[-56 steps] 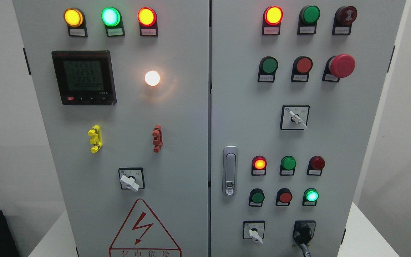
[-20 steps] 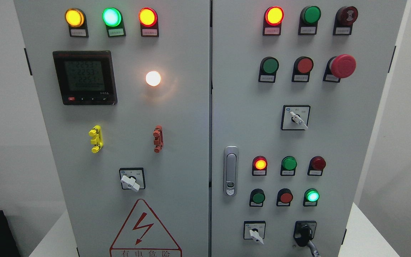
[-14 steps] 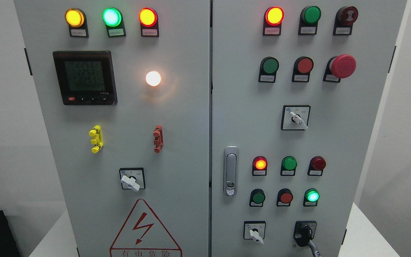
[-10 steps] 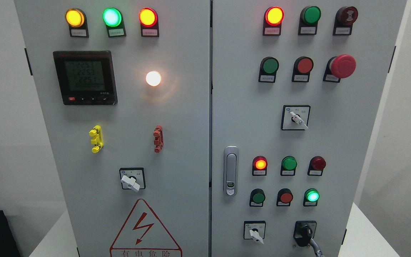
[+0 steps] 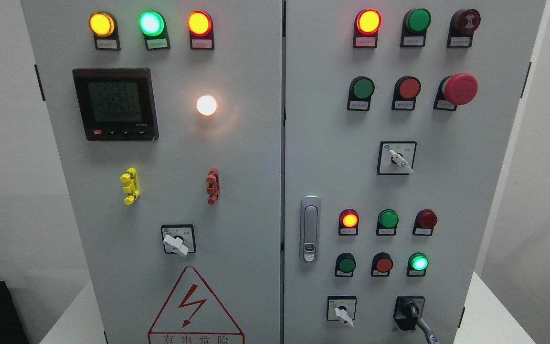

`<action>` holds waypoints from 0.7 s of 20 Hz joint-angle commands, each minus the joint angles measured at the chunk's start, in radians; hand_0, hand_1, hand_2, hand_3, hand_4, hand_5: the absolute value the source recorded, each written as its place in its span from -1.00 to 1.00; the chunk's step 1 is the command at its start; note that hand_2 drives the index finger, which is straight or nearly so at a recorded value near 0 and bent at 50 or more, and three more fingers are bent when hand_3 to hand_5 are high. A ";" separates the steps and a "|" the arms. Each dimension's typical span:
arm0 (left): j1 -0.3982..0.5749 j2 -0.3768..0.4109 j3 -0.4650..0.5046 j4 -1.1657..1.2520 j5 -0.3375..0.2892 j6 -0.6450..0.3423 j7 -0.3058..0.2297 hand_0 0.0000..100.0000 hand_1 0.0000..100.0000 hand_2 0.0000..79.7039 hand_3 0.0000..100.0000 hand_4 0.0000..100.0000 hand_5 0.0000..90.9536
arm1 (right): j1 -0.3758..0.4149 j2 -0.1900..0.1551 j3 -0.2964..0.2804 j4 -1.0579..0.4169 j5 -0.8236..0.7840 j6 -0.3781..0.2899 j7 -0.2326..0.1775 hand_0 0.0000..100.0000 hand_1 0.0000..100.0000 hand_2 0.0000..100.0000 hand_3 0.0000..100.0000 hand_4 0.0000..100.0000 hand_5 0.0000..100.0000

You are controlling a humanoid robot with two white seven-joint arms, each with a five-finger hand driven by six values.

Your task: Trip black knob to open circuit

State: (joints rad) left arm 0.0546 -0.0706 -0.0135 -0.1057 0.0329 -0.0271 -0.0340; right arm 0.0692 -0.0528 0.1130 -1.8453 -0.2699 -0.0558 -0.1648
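The black knob (image 5: 409, 311) sits at the lower right corner of the cabinet's right door (image 5: 332, 143). A grey finger (image 5: 425, 328) touches its lower right; whether that hand grips or hangs loose I cannot tell. Rigid, probably stiff: pinch its raised grip

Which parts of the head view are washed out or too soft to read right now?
Head view: the white lamp blooms, spilling a warm halo across the left door; the meter digits are dim and low in contrast; the small label plates under the indicators are too soft to read; the black knob sits at the bottom edge, with a grey finger-like tip partly cropped.
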 commanded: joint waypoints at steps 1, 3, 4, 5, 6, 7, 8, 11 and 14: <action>-0.002 -0.002 0.001 0.000 0.002 -0.002 0.000 -0.76 -0.22 -1.00 -1.00 -1.00 -1.00 | -0.003 -0.005 -0.012 -0.028 0.000 -0.016 0.010 -1.00 -0.85 -0.82 1.00 1.00 1.00; -0.002 -0.002 0.001 0.000 0.002 -0.002 0.000 -0.76 -0.22 -1.00 -1.00 -1.00 -1.00 | -0.002 -0.015 -0.016 -0.028 0.000 -0.016 0.008 -1.00 -0.85 -0.82 1.00 1.00 1.00; -0.002 -0.002 0.001 0.000 0.002 -0.002 0.000 -0.76 -0.22 -1.00 -1.00 -1.00 -1.00 | -0.002 -0.018 -0.018 -0.026 0.000 -0.016 0.008 -1.00 -0.85 -0.82 1.00 1.00 1.00; -0.002 -0.002 0.001 0.000 0.002 -0.002 0.000 -0.76 -0.22 -1.00 -1.00 -1.00 -1.00 | -0.002 -0.019 -0.019 -0.026 0.000 -0.016 0.007 -1.00 -0.85 -0.82 1.00 1.00 1.00; -0.002 -0.002 0.001 0.000 0.002 0.000 0.000 -0.76 -0.22 -1.00 -1.00 -1.00 -1.00 | -0.002 -0.024 -0.027 -0.026 0.000 -0.016 0.007 -1.00 -0.85 -0.82 1.00 1.00 1.00; -0.002 0.000 0.001 0.000 0.002 -0.002 0.000 -0.76 -0.22 -1.00 -1.00 -1.00 -1.00 | 0.000 -0.024 -0.032 -0.026 0.000 -0.016 0.007 -1.00 -0.85 -0.82 1.00 1.00 1.00; -0.002 -0.002 0.001 0.000 0.002 -0.002 0.000 -0.76 -0.22 -1.00 -1.00 -1.00 -1.00 | 0.000 -0.025 -0.033 -0.026 0.000 -0.016 0.007 -1.00 -0.86 -0.82 1.00 1.00 1.00; -0.002 0.000 0.001 0.000 0.002 -0.002 0.000 -0.76 -0.22 -1.00 -1.00 -1.00 -1.00 | 0.006 -0.028 -0.038 -0.026 -0.005 -0.018 -0.001 -1.00 -0.86 -0.82 1.00 1.00 1.00; -0.002 0.000 0.001 0.000 0.002 -0.002 0.000 -0.76 -0.22 -1.00 -1.00 -1.00 -1.00 | 0.015 -0.025 -0.036 -0.032 -0.008 -0.018 -0.004 -1.00 -0.86 -0.82 1.00 1.00 1.00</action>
State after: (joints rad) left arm 0.0546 -0.0705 -0.0135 -0.1057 0.0329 -0.0271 -0.0339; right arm 0.0846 -0.0772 0.0839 -1.8469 -0.2748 -0.0576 -0.1643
